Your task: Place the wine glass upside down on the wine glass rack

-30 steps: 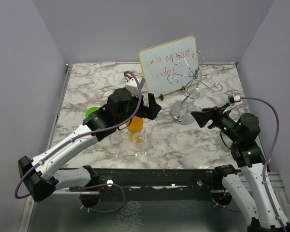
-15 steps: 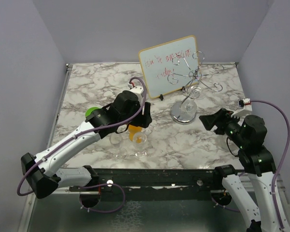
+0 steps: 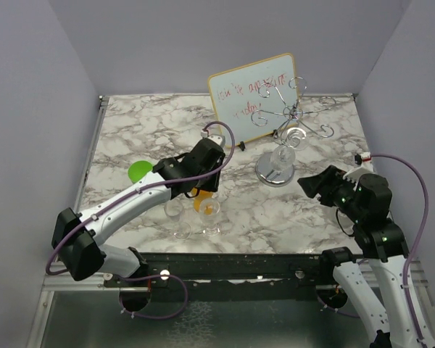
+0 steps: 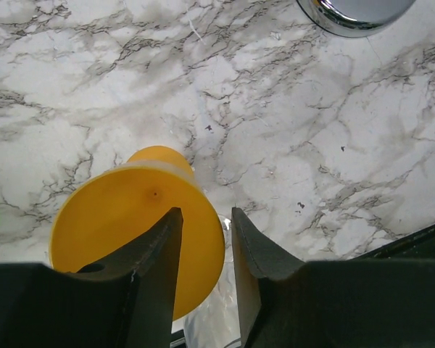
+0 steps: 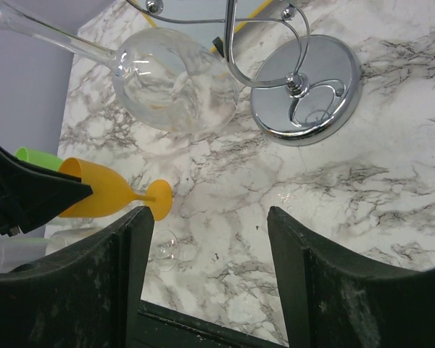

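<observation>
An orange wine glass (image 4: 119, 217) stands upright near the table's front. My left gripper (image 4: 203, 221) comes down on it from above, one finger inside the bowl and one outside the rim. The jaws are narrow but open, with a thin gap still showing at the rim. In the top view this gripper (image 3: 206, 190) covers the orange wine glass (image 3: 201, 201). The silver wine glass rack (image 3: 290, 116) stands at the back right on its round base (image 5: 308, 80). A clear wine glass (image 5: 174, 87) hangs upside down from it. My right gripper (image 5: 209, 214) is open and empty, right of the rack.
Two clear glasses (image 3: 181, 217) (image 3: 212, 214) stand close by the orange one at the front edge. A green cup (image 3: 138, 170) lies to the left. A tilted whiteboard (image 3: 250, 98) with red writing leans behind the rack. Purple walls close in the sides.
My left gripper swung down over the orange wine glass and its jaws narrowed around the rim. The right arm drew back to the right, away from the rack.
</observation>
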{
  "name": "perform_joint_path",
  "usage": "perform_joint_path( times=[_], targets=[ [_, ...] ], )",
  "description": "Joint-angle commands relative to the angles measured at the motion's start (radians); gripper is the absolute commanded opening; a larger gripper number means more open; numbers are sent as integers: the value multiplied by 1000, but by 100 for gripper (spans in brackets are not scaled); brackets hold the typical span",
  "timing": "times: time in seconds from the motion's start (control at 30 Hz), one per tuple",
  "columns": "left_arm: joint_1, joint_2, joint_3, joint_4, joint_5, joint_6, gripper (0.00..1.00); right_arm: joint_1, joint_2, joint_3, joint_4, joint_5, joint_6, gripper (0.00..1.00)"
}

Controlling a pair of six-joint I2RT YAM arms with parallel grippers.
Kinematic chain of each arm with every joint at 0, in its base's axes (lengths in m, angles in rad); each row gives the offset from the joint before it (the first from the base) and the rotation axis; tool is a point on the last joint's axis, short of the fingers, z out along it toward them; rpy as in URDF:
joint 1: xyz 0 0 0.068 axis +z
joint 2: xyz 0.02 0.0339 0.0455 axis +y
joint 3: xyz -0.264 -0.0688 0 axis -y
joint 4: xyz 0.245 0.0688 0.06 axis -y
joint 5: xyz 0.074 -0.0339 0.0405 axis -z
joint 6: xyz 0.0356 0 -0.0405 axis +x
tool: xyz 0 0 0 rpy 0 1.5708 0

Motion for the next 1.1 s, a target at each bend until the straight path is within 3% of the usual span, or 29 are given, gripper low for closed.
perform_joint_path(
  times=[0.0, 0.17, 0.33, 0.57, 0.8, 0.97, 1.07],
  targets=[
    [3, 24, 14, -19, -54, -4, 32, -1, -4, -22, -4, 38, 27, 69],
    [3, 62, 24, -19, -30, 3, 22, 0, -5, -34, -3, 57, 64, 66],
    [3, 73, 51, -18, 1, 8, 0, -1, -26, -30, -8, 97, 94, 63],
    [-12, -2, 127, 15, 77, -1, 0, -1, -73, -6, 13, 93, 125, 62],
    [-12, -160, 192, 53, -115, -34, 0, -1, -123, 75, 81, 56, 85, 63],
    [-12, -253, 223, 126, -228, -57, 0, -1, -114, 125, 186, -56, 50, 71],
    [-12, -304, 208, 250, -213, -37, 0, -1, -71, 154, 274, -137, 48, 76]
  ],
)
